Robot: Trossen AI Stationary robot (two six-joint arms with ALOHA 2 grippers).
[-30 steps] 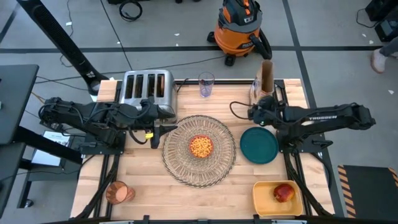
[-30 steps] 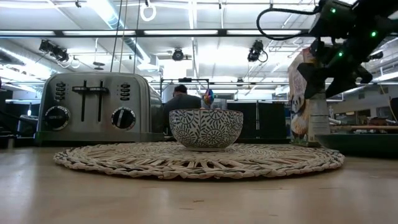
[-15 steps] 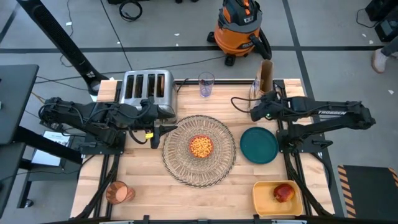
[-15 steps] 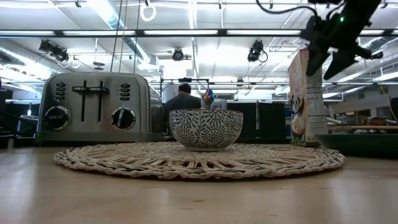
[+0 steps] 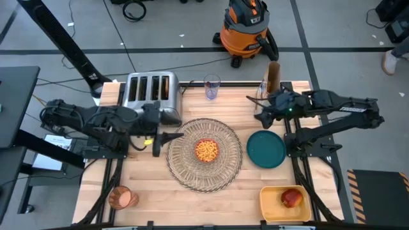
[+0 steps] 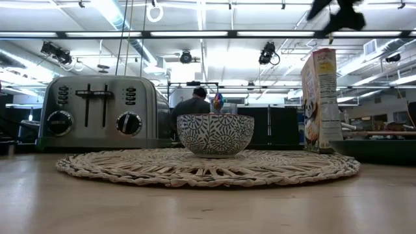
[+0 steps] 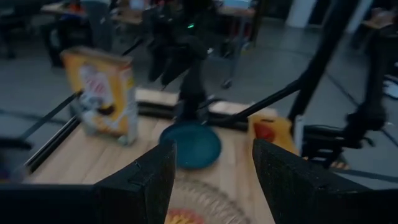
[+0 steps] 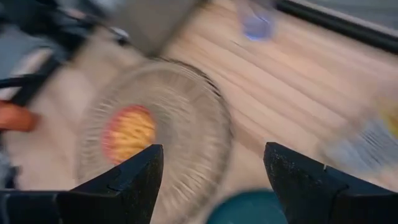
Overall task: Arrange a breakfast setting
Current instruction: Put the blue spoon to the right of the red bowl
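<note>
both grippers' fingers [image 7: 155, 180] [image 8: 127, 180] spread apart, holding nothing.

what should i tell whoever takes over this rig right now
Left end effector: open, empty, at the placemat's left edge, in front of the toaster.
Right end effector: open, empty, raised above the table behind the teal plate.
Done: bowl with its orange filling sits at the centre of the placemat; plate lies just right of the mat.
Left: apple is in the yellow tub at front right; amber cup stands at front left. Toast and spoon not visible.
</note>
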